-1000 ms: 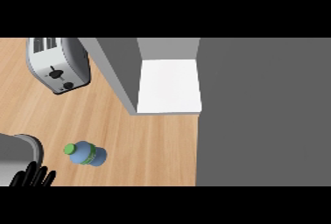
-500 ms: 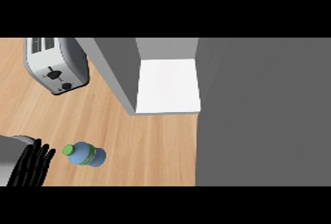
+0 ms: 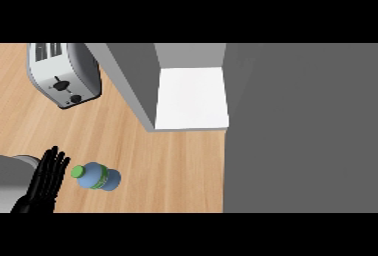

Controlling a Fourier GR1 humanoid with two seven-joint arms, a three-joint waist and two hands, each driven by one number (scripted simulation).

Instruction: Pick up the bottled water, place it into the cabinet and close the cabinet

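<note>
Bottle (image 3: 97,176) is standing ungrasped on the counter (image 3: 170,165); left hand (image 3: 46,181) is hovering beside it, fingers straight; cabinet (image 3: 190,97) is waiting open.

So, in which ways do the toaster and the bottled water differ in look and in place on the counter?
The toaster is silver with dark knobs and slots; the bottled water is blue with a green cap. The toaster is clearly larger than the bottled water. The toaster sits at the far left, beside the cabinet; the bottled water stands nearer, right next to the left hand, whose fingers are straight. Both rest on the wooden counter.
</note>
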